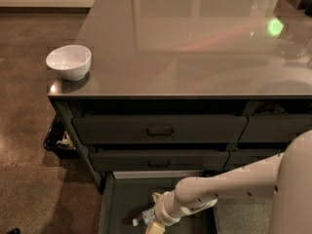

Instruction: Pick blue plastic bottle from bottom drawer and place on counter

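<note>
The bottom drawer [122, 204] is pulled open at the lower left of the camera view. The blue plastic bottle [144, 219] lies on its side on the dark drawer floor, white cap pointing left. My gripper [155, 212] reaches down into the drawer from the right on the pale arm. It is open, with one finger above the bottle and one below it, straddling the bottle's body. The counter [195, 38] is the glossy grey-brown top above the drawers.
A white bowl [68, 61] stands at the counter's front left corner. Two shut handled drawers [160, 129] sit above the open one. A dark bin with litter [59, 139] stands on the floor left of the cabinet. A green light reflection [275, 26] shows on the counter.
</note>
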Robot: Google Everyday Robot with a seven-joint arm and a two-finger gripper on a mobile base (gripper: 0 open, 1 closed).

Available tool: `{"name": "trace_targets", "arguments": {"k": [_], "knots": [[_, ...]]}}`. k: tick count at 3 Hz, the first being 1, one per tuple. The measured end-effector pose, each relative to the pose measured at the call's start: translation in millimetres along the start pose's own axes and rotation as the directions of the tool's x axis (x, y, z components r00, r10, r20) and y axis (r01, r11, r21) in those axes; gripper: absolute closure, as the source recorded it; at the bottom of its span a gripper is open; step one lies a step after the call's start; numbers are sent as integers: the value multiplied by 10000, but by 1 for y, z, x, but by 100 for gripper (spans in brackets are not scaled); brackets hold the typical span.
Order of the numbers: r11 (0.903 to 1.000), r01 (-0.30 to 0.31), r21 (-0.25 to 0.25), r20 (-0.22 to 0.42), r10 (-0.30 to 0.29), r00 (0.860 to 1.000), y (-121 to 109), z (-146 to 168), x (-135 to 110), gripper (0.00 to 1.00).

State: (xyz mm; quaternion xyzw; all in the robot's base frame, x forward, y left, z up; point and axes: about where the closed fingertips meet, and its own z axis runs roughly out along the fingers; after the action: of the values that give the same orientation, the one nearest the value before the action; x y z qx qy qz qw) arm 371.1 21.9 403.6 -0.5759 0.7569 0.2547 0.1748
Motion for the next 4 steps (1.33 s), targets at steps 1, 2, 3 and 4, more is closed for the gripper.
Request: {"name": "trace_targets", "arguments": {"k": [1, 2, 3, 4], "knots": [[9970, -49, 779, 320, 24, 9995, -21, -1, -7, 0], [9971, -50, 759, 327, 26, 9995, -21, 0, -6, 0], [9949, 9, 1011, 565, -66, 9984, -45, 15, 15, 0], [9886, 106, 1501, 868, -238, 9959, -92, 44, 53, 0]]}}
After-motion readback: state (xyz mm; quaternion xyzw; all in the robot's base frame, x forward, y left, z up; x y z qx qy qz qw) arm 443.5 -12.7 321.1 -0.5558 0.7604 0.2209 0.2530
